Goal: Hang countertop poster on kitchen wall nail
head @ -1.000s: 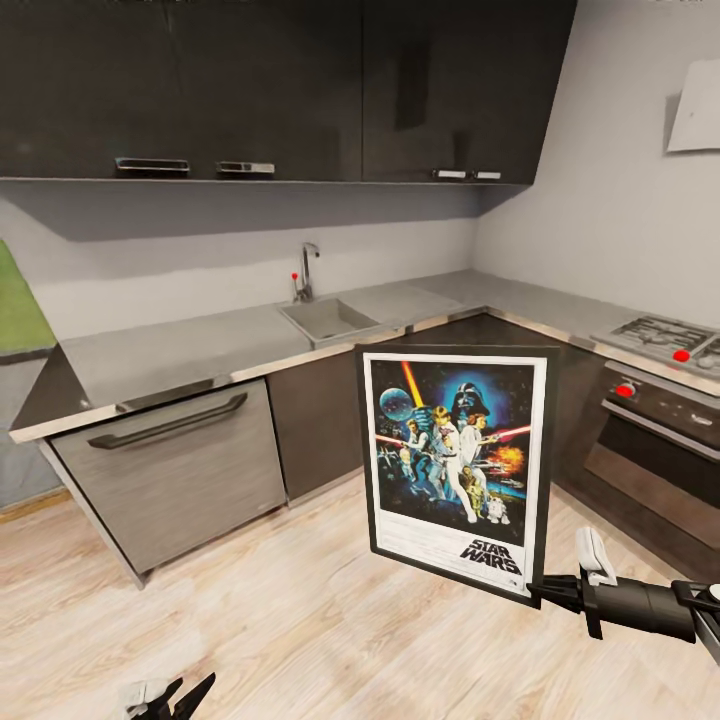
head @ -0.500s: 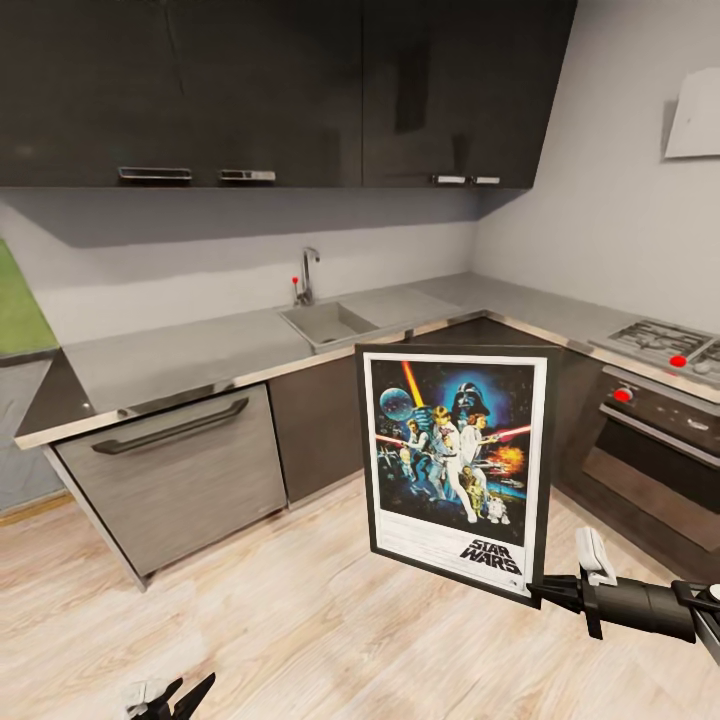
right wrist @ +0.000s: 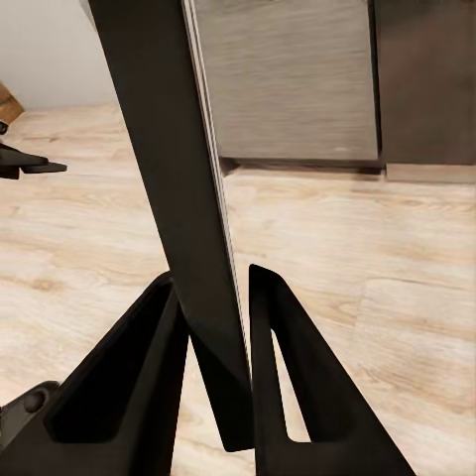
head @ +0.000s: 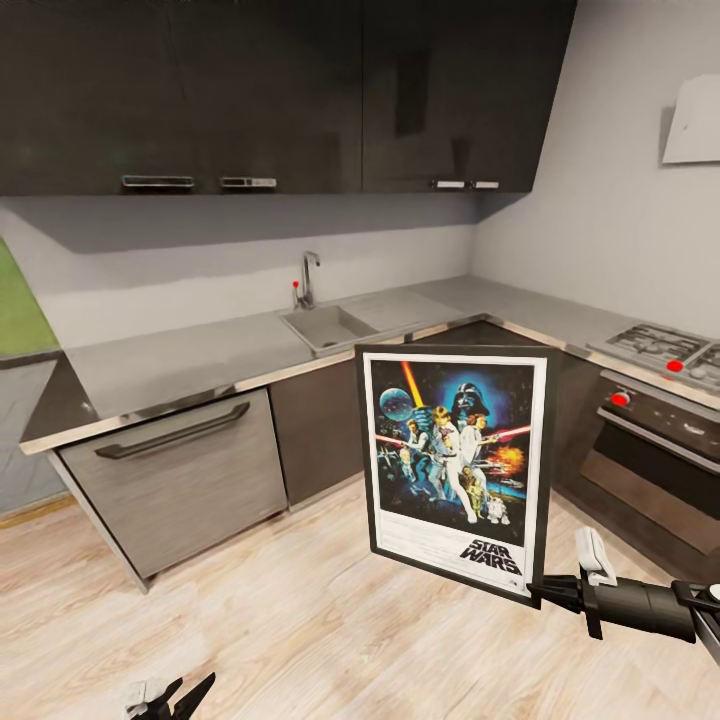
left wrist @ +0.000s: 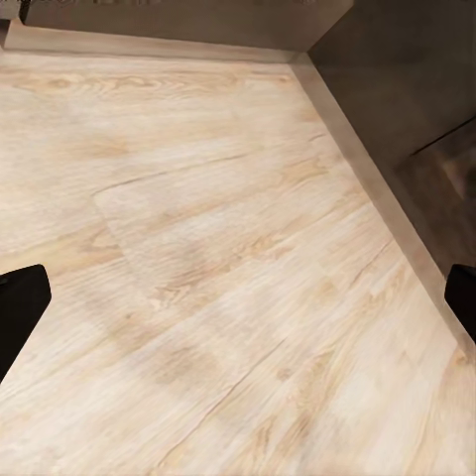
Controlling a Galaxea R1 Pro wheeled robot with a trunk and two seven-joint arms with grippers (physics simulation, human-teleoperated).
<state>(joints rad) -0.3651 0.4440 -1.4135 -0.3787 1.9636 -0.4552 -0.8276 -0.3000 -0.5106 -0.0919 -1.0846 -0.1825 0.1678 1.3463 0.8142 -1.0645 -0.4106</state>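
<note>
1. Poster stands upright above the wooden floor, clear of the worktop.
2. Right tool clamps its lower corner at five o'clock, fingers narrowed onto the frame.
3. Left tool spread wide, holding nothing.

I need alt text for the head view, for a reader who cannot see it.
The right gripper holds an upright framed Star Wars poster by its lower corner, above a wooden floor. Behind it runs an L-shaped grey kitchen countertop with a sink, under dark cabinets.
</note>
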